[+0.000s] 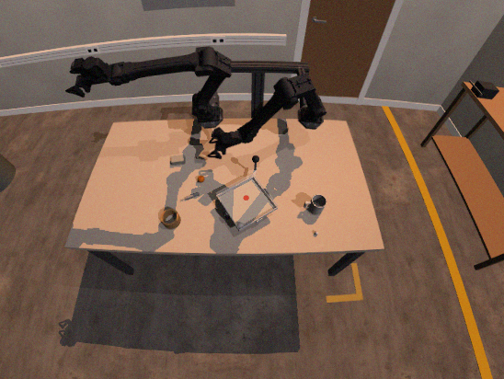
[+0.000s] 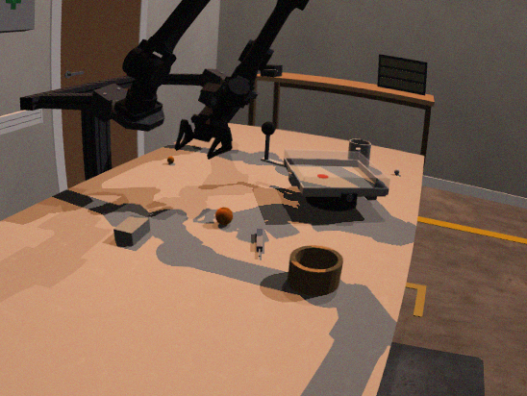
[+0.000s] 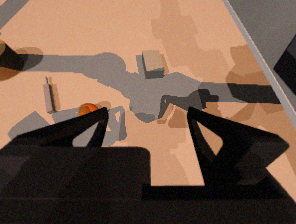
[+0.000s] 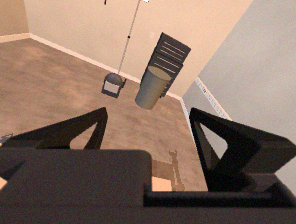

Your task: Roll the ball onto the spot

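Note:
The clear-lidded plate (image 1: 246,202) sits on a dark base near the table's middle front, with a red printed spot (image 1: 246,198) at its centre. It looks level in the side view (image 2: 337,180), where the spot (image 2: 322,176) also shows. I cannot make out the steel ball under the lid. A stick with a black knob (image 1: 255,159) stands upright at the plate's back corner. My left gripper (image 1: 216,149) hangs open and empty low over the table behind the plate, a short way from the knob (image 2: 267,128). My right gripper (image 1: 75,87) is open and empty, stretched high out past the table's far left corner.
An orange ball (image 1: 200,178), a grey block (image 1: 177,159), a small grey peg (image 1: 189,197) and a brown tape roll (image 1: 169,217) lie left of the plate. A metal mug (image 1: 316,203) and a tiny dark ball (image 1: 315,233) are to its right.

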You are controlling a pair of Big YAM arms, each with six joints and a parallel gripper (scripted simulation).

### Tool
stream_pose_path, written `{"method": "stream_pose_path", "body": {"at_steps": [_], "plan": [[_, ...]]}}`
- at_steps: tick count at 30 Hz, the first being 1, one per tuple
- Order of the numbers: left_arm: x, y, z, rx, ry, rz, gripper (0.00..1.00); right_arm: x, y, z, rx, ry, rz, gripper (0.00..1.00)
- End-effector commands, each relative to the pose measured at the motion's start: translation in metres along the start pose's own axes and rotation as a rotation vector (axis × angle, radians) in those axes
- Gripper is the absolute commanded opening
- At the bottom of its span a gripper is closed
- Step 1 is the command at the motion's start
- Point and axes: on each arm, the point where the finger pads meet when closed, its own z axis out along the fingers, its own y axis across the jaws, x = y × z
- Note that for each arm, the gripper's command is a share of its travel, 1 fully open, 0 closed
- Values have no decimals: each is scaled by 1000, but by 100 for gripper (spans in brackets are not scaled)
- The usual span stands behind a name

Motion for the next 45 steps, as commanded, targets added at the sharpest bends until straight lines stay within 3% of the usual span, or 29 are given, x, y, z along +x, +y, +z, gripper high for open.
{"method": "stream_pose_path", "body": {"at_steps": [1, 12, 17, 21, 22, 24, 25, 27, 29, 31, 32, 38, 41, 45], "plan": [[-11, 4, 2, -9, -21, 5, 100, -42, -12, -3, 20, -53, -26, 100], [-16, 12, -3, -18, -13, 10, 100, -43, -12, -3, 20, -53, -27, 100], [-4, 31, -18, -42, 111, 13, 100, -43, -12, -3, 20, -53, -27, 100], [11, 49, -54, -56, 319, 35, 100, -43, -12, -3, 20, -53, -27, 100], [11, 49, -54, -57, 319, 35, 100, -43, -12, -3, 20, -53, -27, 100], [20, 59, -83, -59, 447, 56, 100, -43, -12, -3, 20, -53, -27, 100], [19, 59, -82, -59, 446, 56, 100, -43, -12, -3, 20, -53, -27, 100], [27, 68, -116, -57, 578, 85, 100, -43, -12, -3, 20, -53, -27, 100], [27, 68, -116, -57, 578, 85, 100, -43, -12, -3, 20, -53, -27, 100], [38, 72, -155, -43, 711, 117, 100, -43, -12, -3, 20, -53, -27, 100], [43, 68, -157, -36, 721, 118, 100, -43, -12, -3, 20, -53, -27, 100], [49, 83, -248, -1, 983, 208, 100, -43, -12, -3, 20, -53, -27, 100], [50, 85, -267, 10, 1033, 228, 100, -43, -12, -3, 20, -53, -27, 100], [56, 74, -261, 42, 1059, 251, 100, -43, -12, -3, 20, -53, -27, 100]]}}
